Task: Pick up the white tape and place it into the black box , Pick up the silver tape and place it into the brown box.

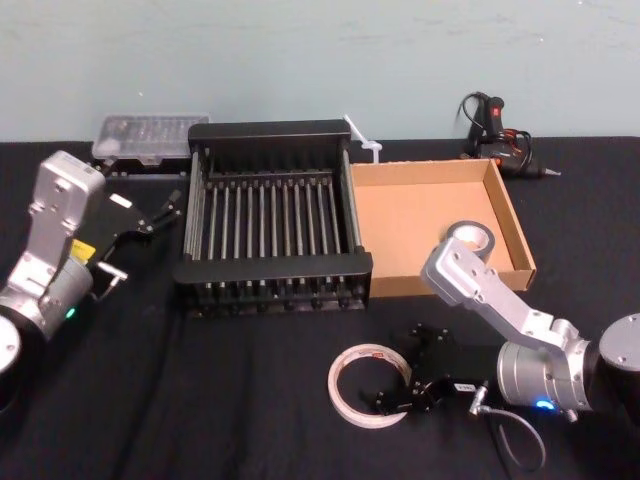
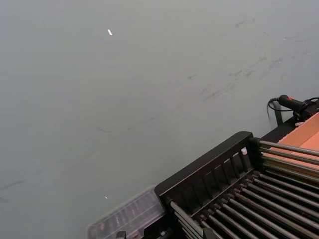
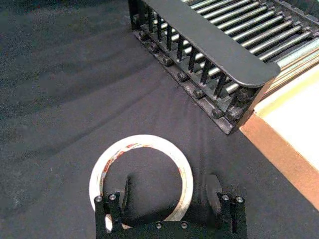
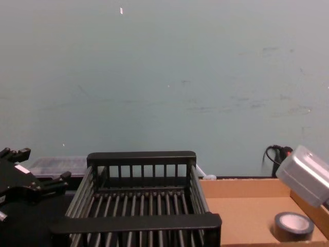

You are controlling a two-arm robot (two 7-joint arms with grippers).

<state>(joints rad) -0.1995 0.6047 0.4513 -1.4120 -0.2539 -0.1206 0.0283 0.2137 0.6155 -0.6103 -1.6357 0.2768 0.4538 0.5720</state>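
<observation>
The right hand (image 1: 392,380) sits low at five o'clock from the black crate (image 1: 270,268), over the white tape (image 1: 340,385), which lies flat on the surface. Its fingers (image 3: 214,185) are apart. One stands in the roll's hole and the other just outside the rim, so closing would likely pinch the wall of the ring, a sound hold on a flat roll. The crate is open-topped and near, so the carry looks short.

The silver tape (image 4: 292,225) lies flat inside the brown cardboard tray (image 1: 420,215), toward the tray's five o'clock corner, so that half of the job looks done. The tray is just beside the crate at its three o'clock. The left hand (image 1: 165,212) hangs idle at the crate's nine o'clock, fingers apart and holding nothing.

The surface (image 1: 200,400) is a black cloth with soft creases. Behind is a plain pale wall (image 4: 164,77), with a clear plastic case (image 1: 150,133) at eleven o'clock and a glue gun (image 1: 500,140) at one o'clock
</observation>
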